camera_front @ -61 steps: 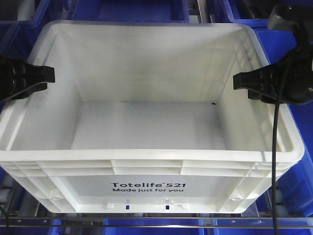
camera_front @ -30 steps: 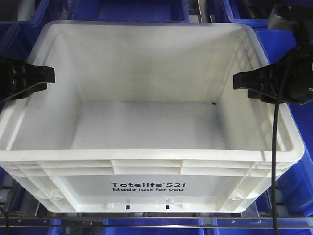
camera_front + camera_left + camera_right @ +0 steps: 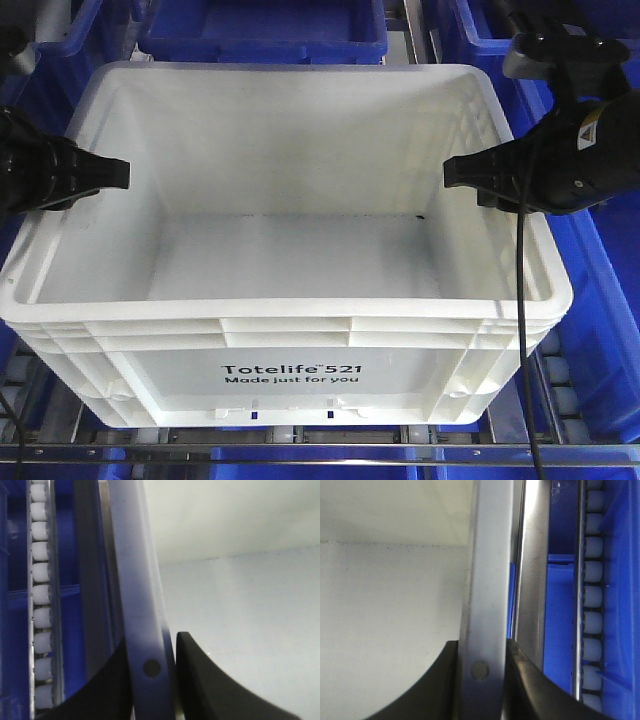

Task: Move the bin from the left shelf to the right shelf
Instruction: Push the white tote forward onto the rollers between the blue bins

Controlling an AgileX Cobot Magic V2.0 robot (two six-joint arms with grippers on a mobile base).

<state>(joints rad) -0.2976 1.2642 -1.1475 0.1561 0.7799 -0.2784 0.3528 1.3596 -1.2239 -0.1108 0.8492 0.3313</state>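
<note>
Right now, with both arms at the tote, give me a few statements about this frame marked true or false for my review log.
1. The large white rectangular plastic tote carries black print reading "Totelife 521" on its near side. True.
2. The left gripper pinches the tote's side wall, one finger inside and one outside. True.
3. The right gripper hangs open, clear of the tote. False: it is shut on the opposite side wall.
4. The plastic bins around the tote are red. False: they are blue.

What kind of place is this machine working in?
Probably a warehouse or storeroom with flow racks: a large white plastic tote sits among blue plastic bins, and white rollers run along metal shelf rails.
</note>
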